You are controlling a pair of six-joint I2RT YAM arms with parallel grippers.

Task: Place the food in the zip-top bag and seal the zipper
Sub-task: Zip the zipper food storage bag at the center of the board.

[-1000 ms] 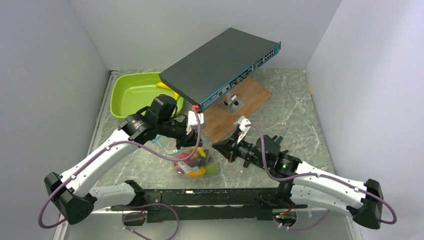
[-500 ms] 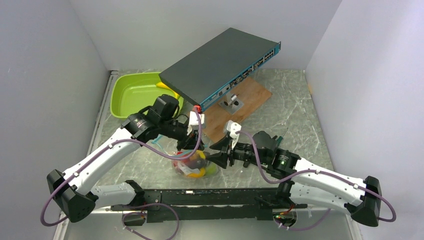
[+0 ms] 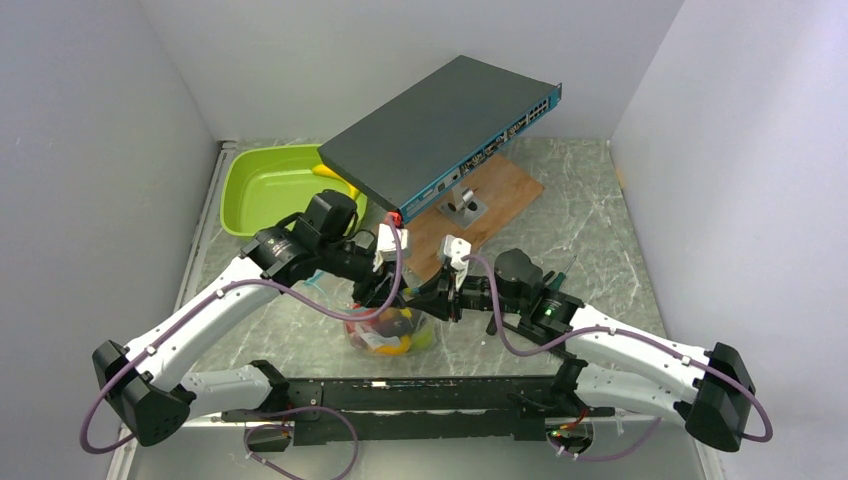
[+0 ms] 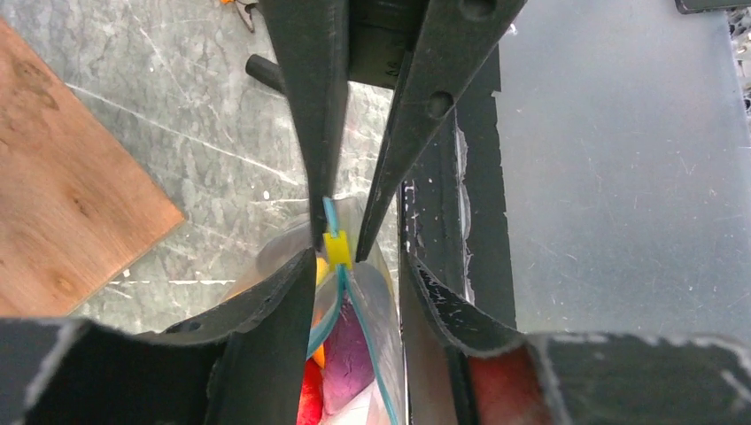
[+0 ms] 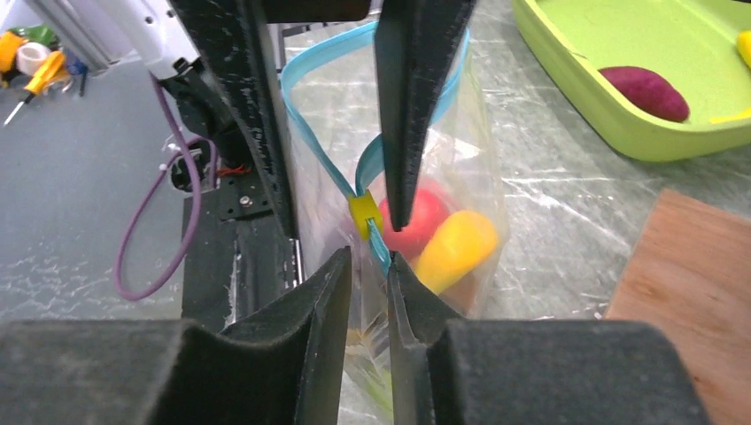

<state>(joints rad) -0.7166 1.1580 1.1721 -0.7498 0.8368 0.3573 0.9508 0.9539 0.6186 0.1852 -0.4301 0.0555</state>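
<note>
**Bag** point(image 3: 388, 332): clear, standing on the desk point(image 3: 600, 230) near its front edge, between the two arms, mouth upward.

**Food** point(image 5: 412, 217): a red and a yellow piece show through the bag wall in the right wrist view. Purple and red show below the mouth in the left wrist view.

**Zipper** point(image 5: 312, 146): a teal strip, joined on one side of a yellow slider point(image 5: 360, 215) and parted into an open loop on the other.

**Right jaws:** closing on the zipper at the slider, on its joined side.

**Left jaws:** open, one finger on each side of the parted loop. Whether they touch the bag cannot be told.

**Arms:** the left arm point(image 3: 220, 300) reaches in from the left and the right arm point(image 3: 620, 345) from the right, wrists meeting over the bag.

**Tray** point(image 3: 265, 185): lime green, at the far left of the desk, well apart from the bag. It holds a purple piece point(image 5: 644, 93) and something yellow at its edge.

**Board** point(image 3: 505, 190): wooden, flat on the desk beyond the bag.

**Switch** point(image 3: 445, 125): a dark network unit, tilted above the board, overlapping the tray's corner in the top view.
</note>
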